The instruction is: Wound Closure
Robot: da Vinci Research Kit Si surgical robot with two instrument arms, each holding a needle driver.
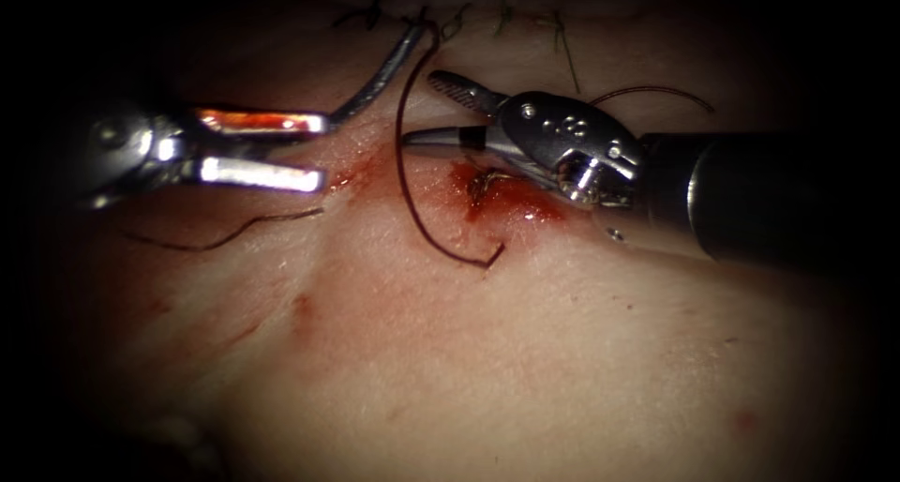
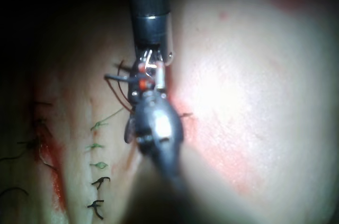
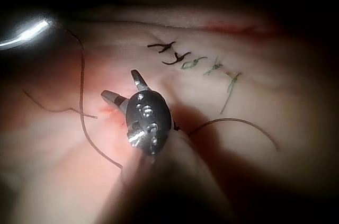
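My left tool [image 1: 323,149] comes in from the left with the curved needle held in its jaws. The curved needle [image 1: 380,74] arcs from the tip of its upper jaw up toward the row of stitches [image 1: 450,18]. I cannot tell whether the needle is in the tissue. Dark thread [image 1: 405,177] runs from the needle's upper end down in a long loop over the tissue. It passes just in front of my right tool [image 1: 417,114], whose jaws are open and hold nothing. In the right wrist view the right tool [image 3: 122,86] also stands open, next to the thread [image 3: 82,91].
Red fluid [image 1: 502,201] pools under the right tool around a small knot. A loose thread piece [image 1: 225,236] lies below the left tool. Another strand [image 1: 656,90] curves behind the right tool. Tied stitches [image 2: 98,166] line the closed cut. The right shaft [image 2: 150,1] faces the left tool.
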